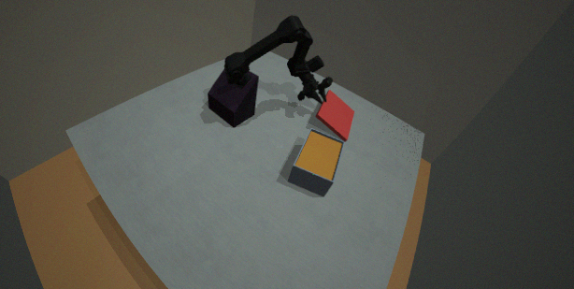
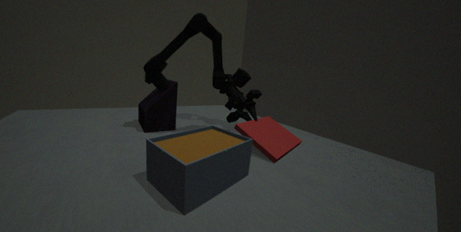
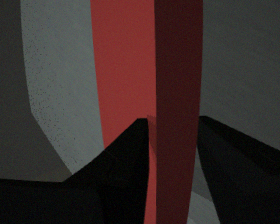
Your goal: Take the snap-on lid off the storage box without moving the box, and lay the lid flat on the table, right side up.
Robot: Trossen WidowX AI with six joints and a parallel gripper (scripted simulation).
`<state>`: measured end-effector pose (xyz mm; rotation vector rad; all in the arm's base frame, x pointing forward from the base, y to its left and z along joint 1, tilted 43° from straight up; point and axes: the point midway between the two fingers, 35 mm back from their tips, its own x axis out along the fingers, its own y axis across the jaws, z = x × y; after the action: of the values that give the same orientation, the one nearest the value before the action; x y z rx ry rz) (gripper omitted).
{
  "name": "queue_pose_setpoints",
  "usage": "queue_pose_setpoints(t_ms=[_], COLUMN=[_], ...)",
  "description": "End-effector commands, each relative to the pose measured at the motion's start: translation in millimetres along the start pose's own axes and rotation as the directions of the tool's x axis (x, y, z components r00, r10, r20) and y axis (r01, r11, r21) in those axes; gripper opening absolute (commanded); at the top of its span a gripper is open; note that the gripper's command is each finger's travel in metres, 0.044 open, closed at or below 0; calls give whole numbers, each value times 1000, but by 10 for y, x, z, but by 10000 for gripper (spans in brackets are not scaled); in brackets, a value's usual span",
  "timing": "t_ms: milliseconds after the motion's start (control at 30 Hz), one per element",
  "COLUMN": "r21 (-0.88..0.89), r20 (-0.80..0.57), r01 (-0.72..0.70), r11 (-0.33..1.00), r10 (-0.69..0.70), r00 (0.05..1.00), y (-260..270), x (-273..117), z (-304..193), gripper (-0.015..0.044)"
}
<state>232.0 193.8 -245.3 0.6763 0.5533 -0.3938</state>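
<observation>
The red lid is off the box, beside it and behind it to the right. It is tilted, with its edge at my gripper raised and its far edge low, at or near the table. My gripper is shut on the lid's raised edge, one finger on each side in the wrist view. The storage box stands upright and open on the table, showing an orange surface inside. The lid's underside is hidden in the top and exterior views.
The grey table top carries the box and the arm's dark base, which stands left of the lid. The box's right corner is close to the lid's low edge. The table's right edge runs beyond the lid.
</observation>
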Motion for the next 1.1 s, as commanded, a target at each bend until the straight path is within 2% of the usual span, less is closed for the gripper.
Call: queue_pose_setpoints(t_ms=[0,367,700,767,967,1067], r21=[-5,-5,-5,-5,-5,-5], r20=[-2,-1,-1,-1,-2,-3], r01=[10,10,10,10,11,11], r11=[1000,1000,1000,1000,1000,1000], r10=[-10,-10,-10,-10,-11,-11], r00=[1000,1000,1000,1000,1000,1000], y=[-54,-123,-69,-69,-143,-182], x=[36,92,64,64,-22,-69], z=[7,10,5,5,7,6], gripper=[0,0,262,275,433,440])
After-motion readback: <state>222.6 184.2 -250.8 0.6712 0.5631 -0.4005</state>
